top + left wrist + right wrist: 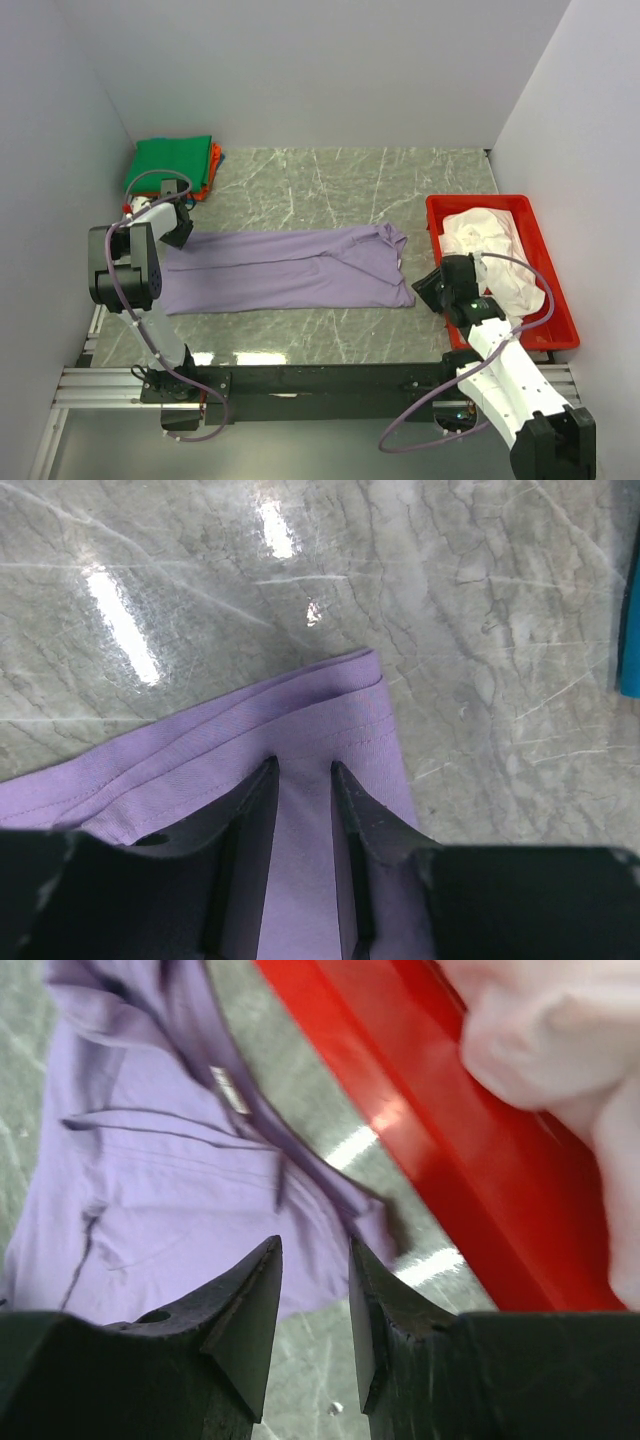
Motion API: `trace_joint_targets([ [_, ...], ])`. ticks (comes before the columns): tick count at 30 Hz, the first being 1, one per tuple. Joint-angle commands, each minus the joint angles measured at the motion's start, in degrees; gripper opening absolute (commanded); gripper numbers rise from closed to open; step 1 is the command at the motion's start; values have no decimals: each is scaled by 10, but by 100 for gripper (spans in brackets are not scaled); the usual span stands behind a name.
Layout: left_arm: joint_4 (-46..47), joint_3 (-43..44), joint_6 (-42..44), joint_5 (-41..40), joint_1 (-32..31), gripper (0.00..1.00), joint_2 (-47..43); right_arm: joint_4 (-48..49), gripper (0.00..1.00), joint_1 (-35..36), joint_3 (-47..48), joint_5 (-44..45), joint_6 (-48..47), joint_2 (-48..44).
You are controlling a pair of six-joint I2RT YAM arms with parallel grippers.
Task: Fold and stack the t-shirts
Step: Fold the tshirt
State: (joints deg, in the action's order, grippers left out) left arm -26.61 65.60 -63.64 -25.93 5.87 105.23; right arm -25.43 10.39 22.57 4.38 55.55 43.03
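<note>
One lavender t-shirt (290,268) lies on the tabletop (330,190), folded lengthwise into a long band, white neck label (230,1090) showing. One green t-shirt (168,162) tops one orange-red t-shirt (213,165) in the far left corner. One pale t-shirt (490,250) sits crumpled in the red tray (562,305). Left fingers (255,810) are parted and empty over the hem; right fingers (250,1300) are parted too.

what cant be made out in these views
Top view: the green t-shirt covers the orange-red cloth beneath; how many lie there is hidden.
Right wrist view: the neck label on the lavender t-shirt is blurred, unreadable.
Top view: the right arm hides part of the pale t-shirt and red tray.
</note>
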Motion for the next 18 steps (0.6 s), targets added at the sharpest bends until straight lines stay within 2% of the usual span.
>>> trace_joint_targets([
  [1, -27, 8, 16, -18, 5, 34, 14, -5, 40, 6, -9, 1, 32, 7],
  [8, -29, 14, 17, -17, 5, 34, 17, 6, 40, 35, -8, 6, 46, 78],
  [18, -29, 15, 18, -17, 6, 34, 18, 30, 40, 48, -13, 18, 58, 101],
])
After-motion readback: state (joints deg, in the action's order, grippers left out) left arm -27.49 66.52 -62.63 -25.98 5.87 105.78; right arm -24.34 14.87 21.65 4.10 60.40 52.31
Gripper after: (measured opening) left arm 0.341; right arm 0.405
